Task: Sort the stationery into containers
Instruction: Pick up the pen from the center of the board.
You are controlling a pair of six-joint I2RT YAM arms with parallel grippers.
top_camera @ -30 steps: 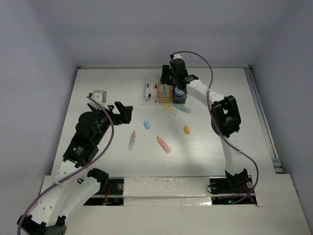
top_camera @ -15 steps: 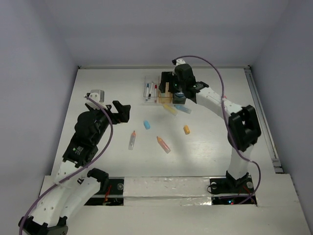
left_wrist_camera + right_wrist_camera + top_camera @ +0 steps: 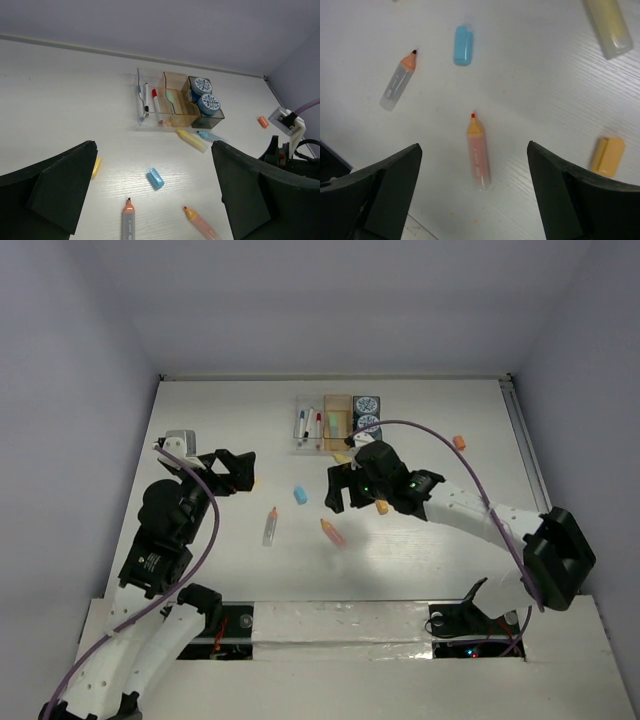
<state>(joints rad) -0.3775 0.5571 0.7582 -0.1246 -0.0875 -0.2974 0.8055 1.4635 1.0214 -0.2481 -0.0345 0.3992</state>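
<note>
Both claws gape wide with nothing between their fingers. The right claw [image 3: 473, 146] hangs low over the middle of the surface [image 3: 200, 410]; the left claw [image 3: 154, 145] is raised over its left part, facing the containers [image 3: 176, 100]. These three stand joined at the far middle. Pens [image 3: 150, 97] lie in the clear one, a pale green piece [image 3: 171, 95] in the orange one and two blue-white rolls [image 3: 208, 103] in the dark grey one.

Loose in front lie:
- a yellow marker [image 3: 191, 140] and a blue marker [image 3: 210, 136], just beside the containers
- a blue cap [image 3: 462, 45]
- a grey marker [image 3: 399, 82] with an orange tip
- a pink marker [image 3: 478, 152], below the right claw
- an orange cap [image 3: 607, 156]
- an orange bit [image 3: 459, 442], far right
- a yellow bit [image 3: 96, 167], far left

From above, the right arm [image 3: 470, 510] partly covers the yellow marker. The surface is white and grained, and pale lilac walls [image 3: 330, 300] close three sides.
</note>
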